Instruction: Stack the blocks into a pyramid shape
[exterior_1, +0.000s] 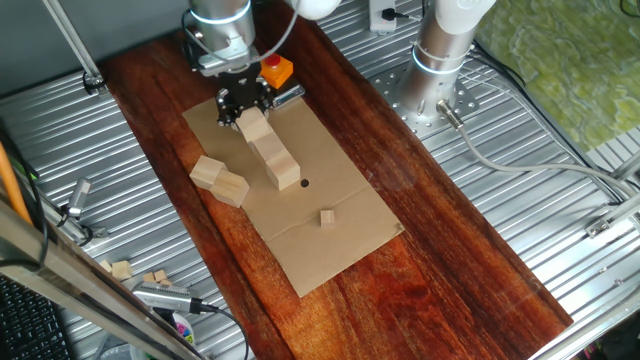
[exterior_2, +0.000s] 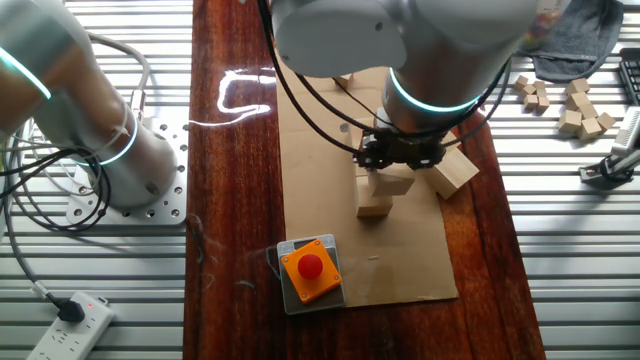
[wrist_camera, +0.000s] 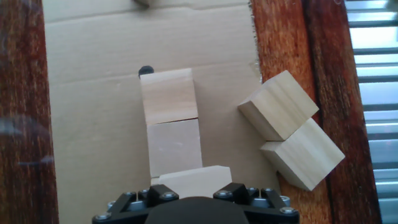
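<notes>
Three pale wooden blocks (wrist_camera: 166, 93) (wrist_camera: 174, 146) lie end to end in a row on the cardboard sheet (wrist_camera: 93, 124). My gripper (wrist_camera: 191, 193) hangs over the near end of that row, shut on a fourth block (wrist_camera: 193, 179) that looks slightly tilted. In one fixed view the gripper (exterior_1: 243, 100) holds this block (exterior_1: 255, 125) just above the row (exterior_1: 278, 165). The other fixed view shows the held block (exterior_2: 392, 180) over a lower block (exterior_2: 375, 207). Two loose blocks (wrist_camera: 278, 102) (wrist_camera: 303, 154) touch each other at the right of the row, at the cardboard's edge.
An orange block with a red button (exterior_2: 310, 268) stands on the cardboard behind the gripper. A tiny wooden cube (exterior_1: 327, 217) lies further along the sheet. Several spare small blocks (exterior_2: 580, 105) sit off the wooden board on the metal table. The second arm's base (exterior_1: 440, 60) stands beside the board.
</notes>
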